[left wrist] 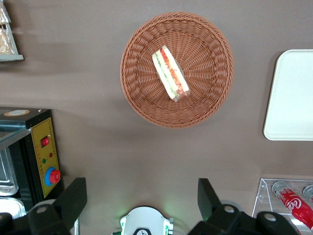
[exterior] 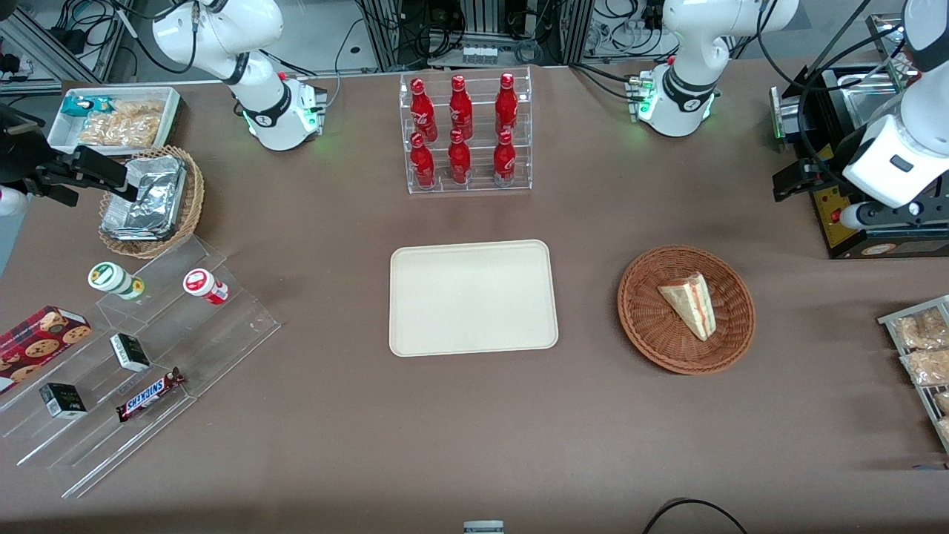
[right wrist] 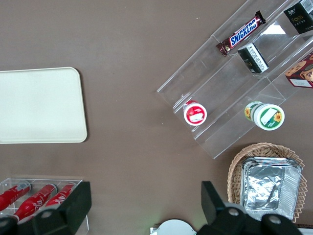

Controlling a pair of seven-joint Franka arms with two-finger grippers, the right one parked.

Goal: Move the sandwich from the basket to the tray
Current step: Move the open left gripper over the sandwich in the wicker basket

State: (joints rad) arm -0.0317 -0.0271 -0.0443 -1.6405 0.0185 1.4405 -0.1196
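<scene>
The sandwich (exterior: 691, 302), a pale wedge with red and green filling, lies in the round reddish-brown wicker basket (exterior: 652, 326) toward the working arm's end of the table. The cream tray (exterior: 473, 297) lies flat beside the basket, at the table's middle, with nothing on it. My left gripper (exterior: 790, 182) hangs high above the table, farther from the front camera than the basket, next to a black appliance. In the left wrist view the gripper (left wrist: 141, 196) is open and empty, with the sandwich (left wrist: 170, 73), the basket (left wrist: 205, 88) and the tray's edge (left wrist: 293, 98) far below.
A black appliance with a yellow panel (exterior: 860, 185) stands by the gripper. A clear rack of red bottles (exterior: 465, 133) stands farther back than the tray. A snack rack (exterior: 923, 356) sits at the working arm's end. A stepped acrylic shelf (exterior: 133, 348) and a foil-packet basket (exterior: 148, 200) lie toward the parked arm's end.
</scene>
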